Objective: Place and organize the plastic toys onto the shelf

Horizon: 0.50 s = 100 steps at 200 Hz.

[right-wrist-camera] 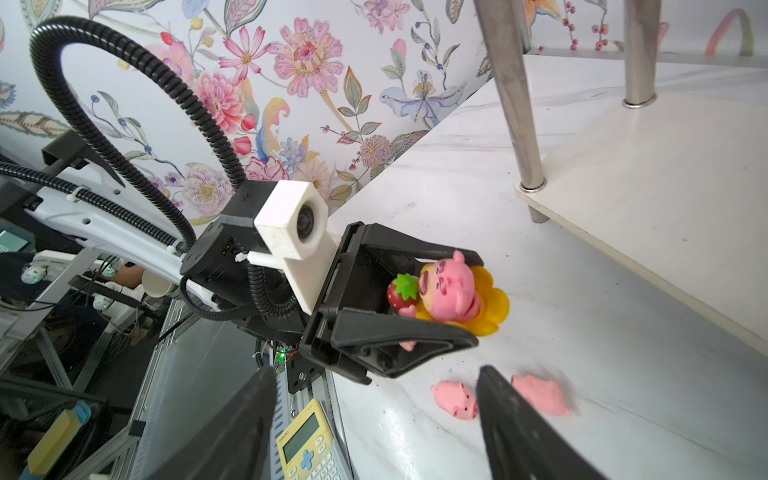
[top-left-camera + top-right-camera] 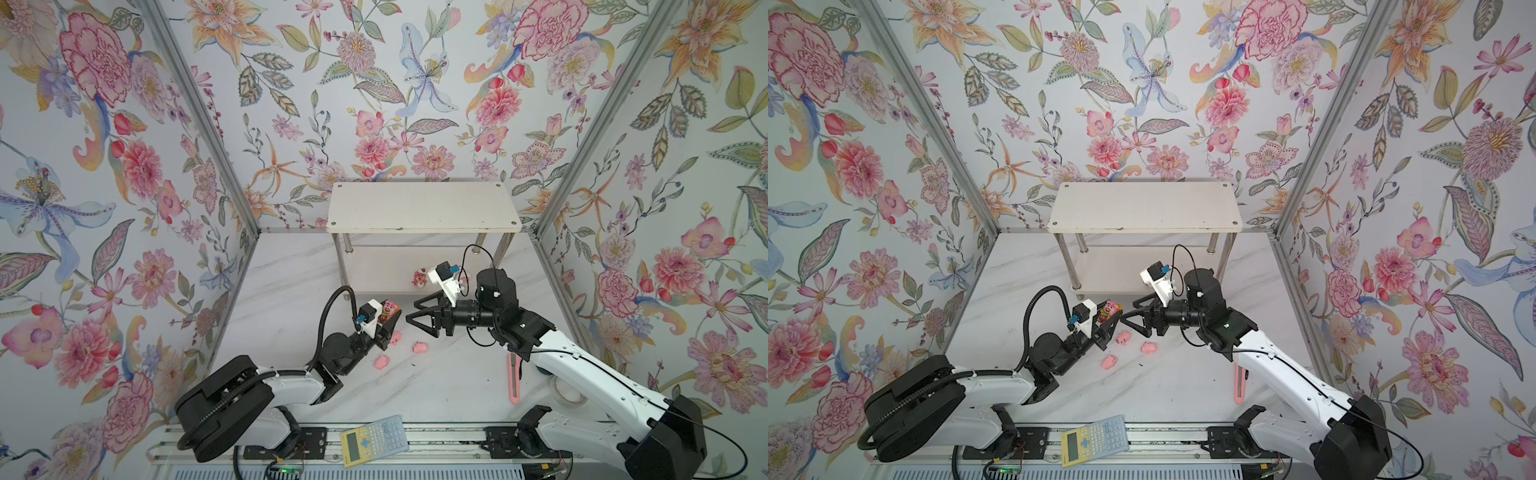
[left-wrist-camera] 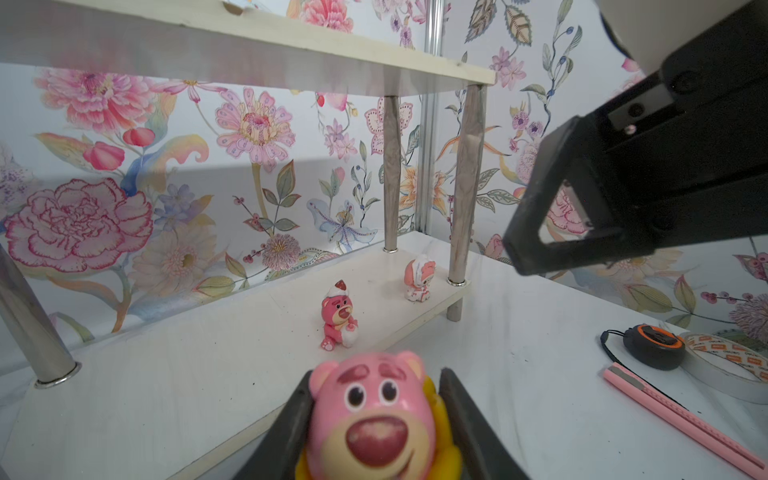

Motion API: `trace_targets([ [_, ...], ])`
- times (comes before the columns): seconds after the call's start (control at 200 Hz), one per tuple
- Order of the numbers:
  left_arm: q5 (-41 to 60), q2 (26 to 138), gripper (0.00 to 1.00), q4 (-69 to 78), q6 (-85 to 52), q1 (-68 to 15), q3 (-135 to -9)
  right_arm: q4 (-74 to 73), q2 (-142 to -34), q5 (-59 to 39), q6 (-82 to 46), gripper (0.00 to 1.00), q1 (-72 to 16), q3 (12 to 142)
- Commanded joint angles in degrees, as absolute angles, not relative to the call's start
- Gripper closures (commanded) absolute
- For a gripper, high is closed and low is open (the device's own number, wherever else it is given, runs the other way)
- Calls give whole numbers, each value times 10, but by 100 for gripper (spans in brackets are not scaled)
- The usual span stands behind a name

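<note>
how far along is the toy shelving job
Done: the strawberry-hat bear and the pink-and-white figure stand on the lower tier of the shelf. In hand: the left gripper holds the yellow-maned bear; the right gripper is open. Remaining: three pink pigs on the table.

The white two-tier shelf (image 2: pixel 424 208) stood at the table's far edge. On its lower tier a red bear (image 3: pixel 338 316) sat upright near the front edge, with a pink-and-white figure (image 3: pixel 419 279) at the right end. The left claw (image 1: pixel 473 301) gripped a yellow-maned bear (image 3: pixel 370 419). Three pink pigs (image 2: pixel 422 347) lay on the table before the shelf.
</note>
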State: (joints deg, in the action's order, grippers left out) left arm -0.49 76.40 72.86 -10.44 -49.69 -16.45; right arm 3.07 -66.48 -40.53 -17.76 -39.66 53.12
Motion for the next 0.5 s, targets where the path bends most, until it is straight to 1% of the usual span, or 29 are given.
trace_targets([
  [0.0,5,723,71,738,-71,-516,-147,92,-692,-392,-163,19,-428,562],
  [0.095,14,683,70,706,-62,-528,-140,115,-717,-376,-148,16,-444,583],
  [0.195,15,640,70,670,-51,-541,-133,122,-741,-374,-148,16,-447,598],
  [0.445,15,553,69,622,-46,-547,-108,148,-803,-399,-140,31,-474,657],
  [0.495,15,544,69,620,-45,-548,-87,157,-816,-403,-136,33,-483,670],
])
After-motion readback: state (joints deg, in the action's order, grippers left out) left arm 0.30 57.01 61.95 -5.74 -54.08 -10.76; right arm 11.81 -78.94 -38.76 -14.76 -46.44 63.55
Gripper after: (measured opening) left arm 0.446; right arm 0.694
